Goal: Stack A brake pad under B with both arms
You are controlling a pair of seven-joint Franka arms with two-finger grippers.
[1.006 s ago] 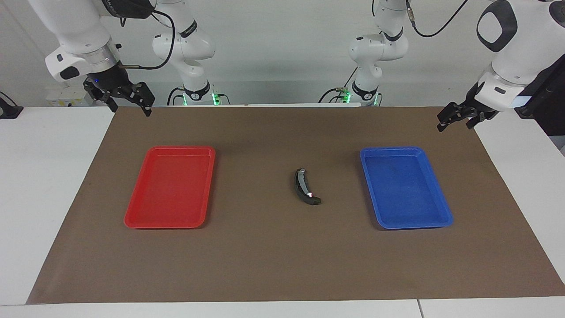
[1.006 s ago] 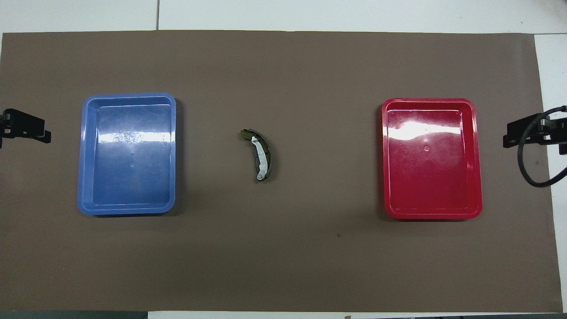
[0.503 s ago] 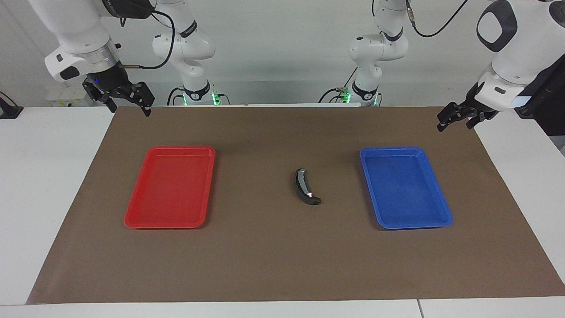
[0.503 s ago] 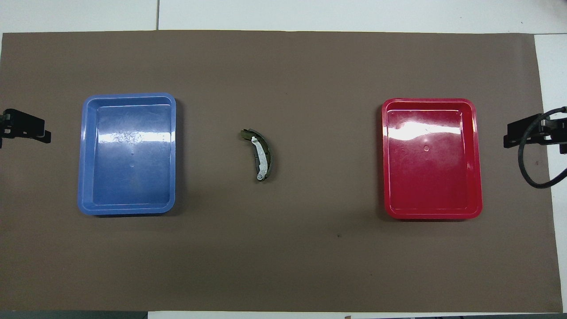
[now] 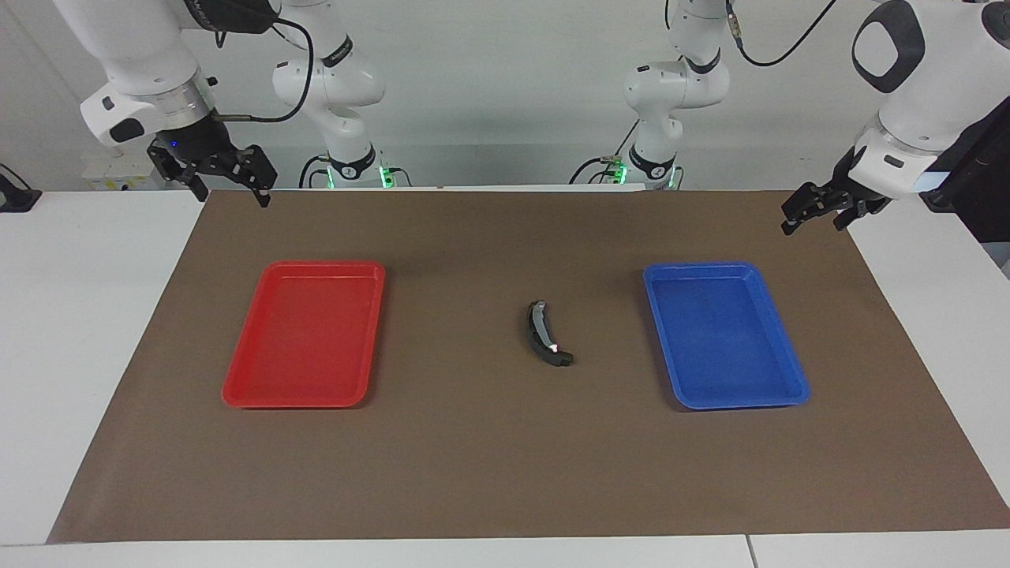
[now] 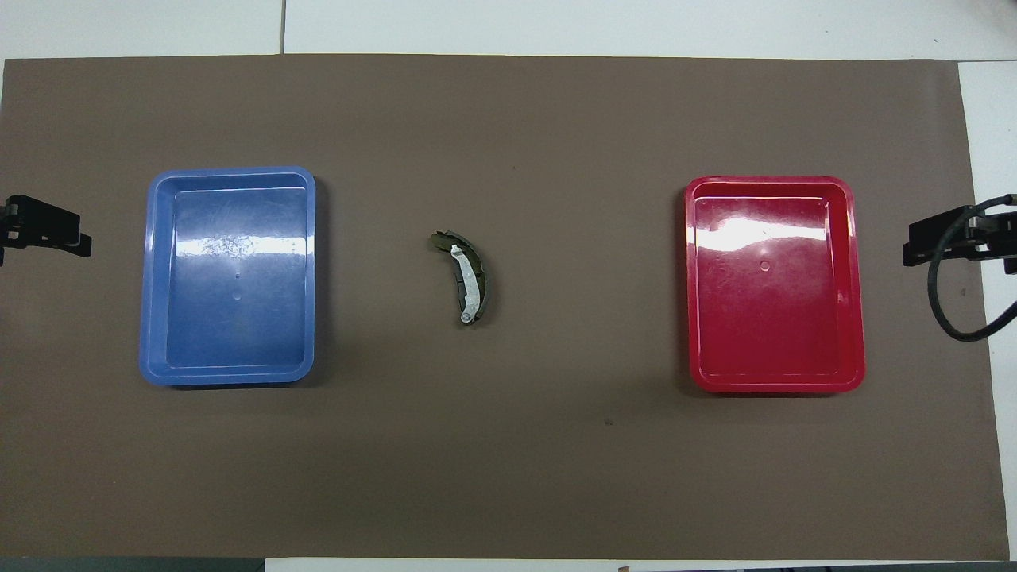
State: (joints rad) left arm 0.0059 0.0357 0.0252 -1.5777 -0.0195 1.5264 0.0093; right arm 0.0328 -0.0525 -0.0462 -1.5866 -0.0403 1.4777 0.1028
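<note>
- The right arm's black two-finger gripper (image 5: 233, 183) hangs in the air over the edge of the brown mat at the right arm's end of the counter; its fingers are spread apart and hold nothing.
- The left arm's black two-finger gripper (image 5: 821, 211) hangs over the mat's edge at the left arm's end of the counter. Its fingers are spread apart; nothing shows between them.
- The flat brown mat (image 5: 489, 457) covers most of the white counter (image 5: 71, 331) and carries everything else.
- The shallow red plastic tray (image 5: 237, 390) lies toward the right arm's end, near the right gripper but not under it; nothing lies in it.
- The shallow blue plastic tray (image 5: 793, 379) lies toward the left arm's end, near the left gripper but not under it; nothing lies in it.
- The long black crescent-shaped brake piece with a light grey band (image 5: 544, 333) lies flat on the mat between the two trays, somewhat closer to the blue one, touching neither tray and well apart from both grippers.
- In the overhead view that crescent (image 6: 469, 278) shows a dark olive-grey pad end (image 6: 439, 240) poking out from under it at the end farther from the robots; how much pad lies beneath I cannot tell.
</note>
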